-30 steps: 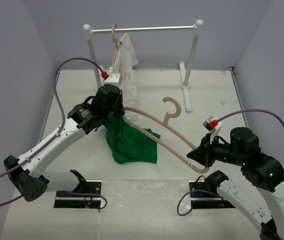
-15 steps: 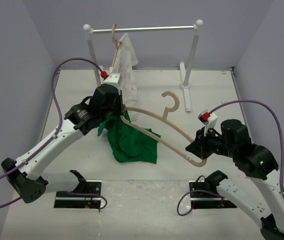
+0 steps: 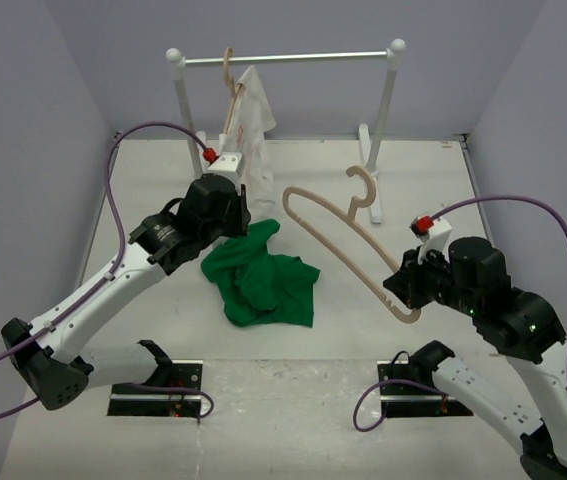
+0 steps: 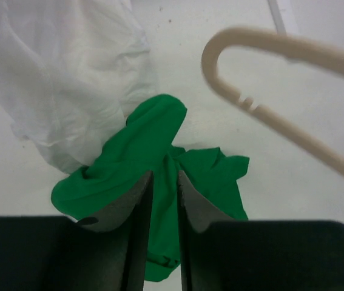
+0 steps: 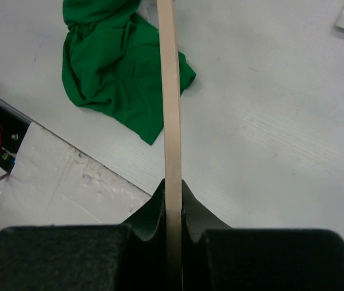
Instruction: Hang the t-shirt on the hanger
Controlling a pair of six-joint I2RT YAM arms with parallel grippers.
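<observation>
At right, the right gripper (image 5: 173, 188) clenches the hanger (image 5: 170, 91), pulled clear; left gripper (image 4: 164, 176) has released the t-shirt (image 4: 141, 145).

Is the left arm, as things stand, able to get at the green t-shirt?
Probably yes. The left gripper hangs well above the green t-shirt, fingers slightly apart, with nothing in the way. The hanger, clamped in the right gripper, is off to the side, and the white garment only borders the shirt.

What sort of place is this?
Probably a robotics lab test booth: two robot arms bolted to a white table, plain lavender walls boxing it in, and a small garment rail as a prop.
</observation>
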